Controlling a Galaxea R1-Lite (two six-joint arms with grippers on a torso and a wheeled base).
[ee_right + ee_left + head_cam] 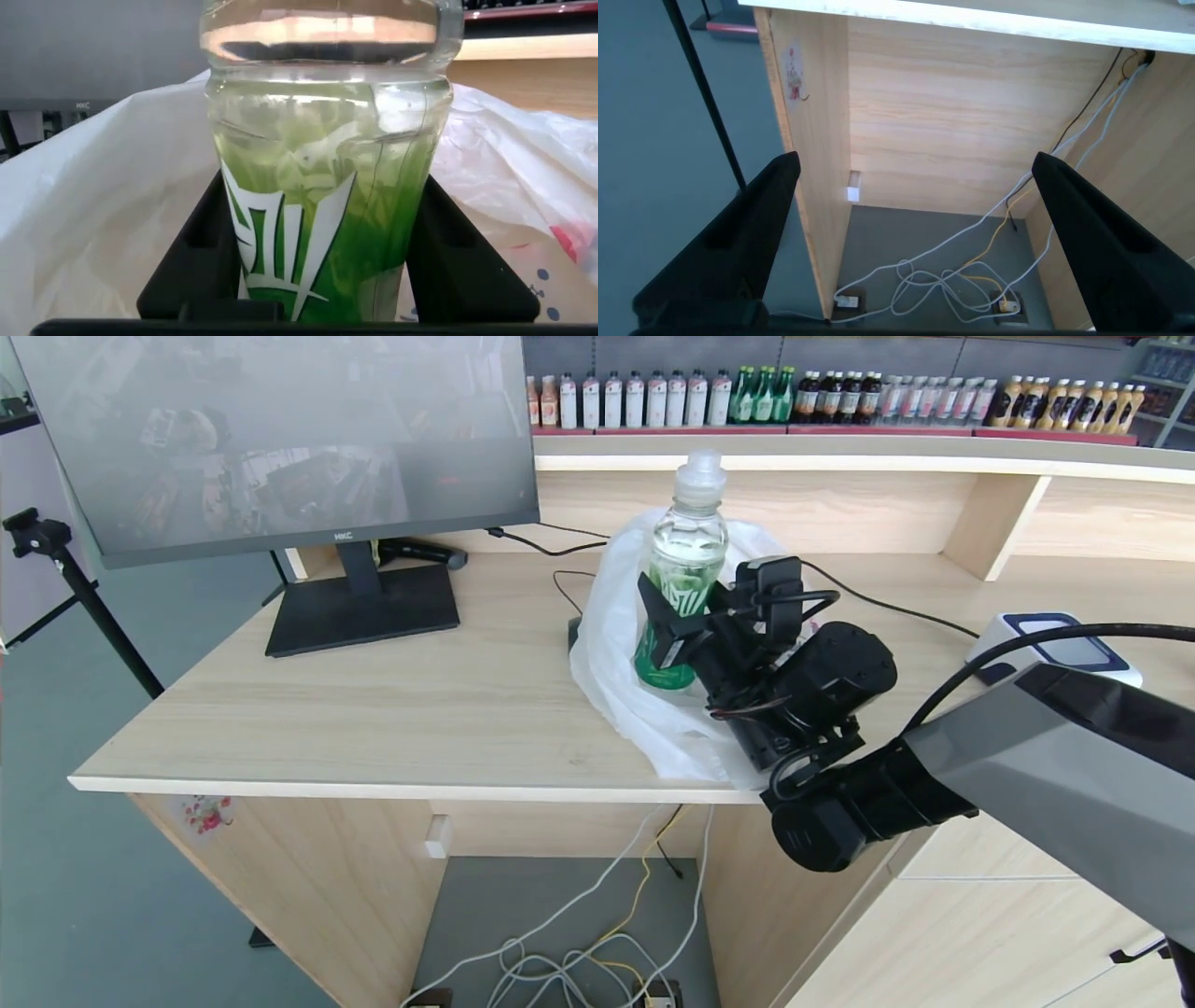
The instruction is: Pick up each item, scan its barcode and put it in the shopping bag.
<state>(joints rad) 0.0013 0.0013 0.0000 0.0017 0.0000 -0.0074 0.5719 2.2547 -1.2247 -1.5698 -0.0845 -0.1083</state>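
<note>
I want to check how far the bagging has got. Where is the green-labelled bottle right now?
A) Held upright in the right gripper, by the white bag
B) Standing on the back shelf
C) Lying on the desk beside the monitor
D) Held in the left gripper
A: the right gripper is shut on the upright bottle, right against the white bag.

Clear bottle [688,565], green label, upright; white plastic shopping bag [605,658] bunched behind it on counter [401,709].
</note>
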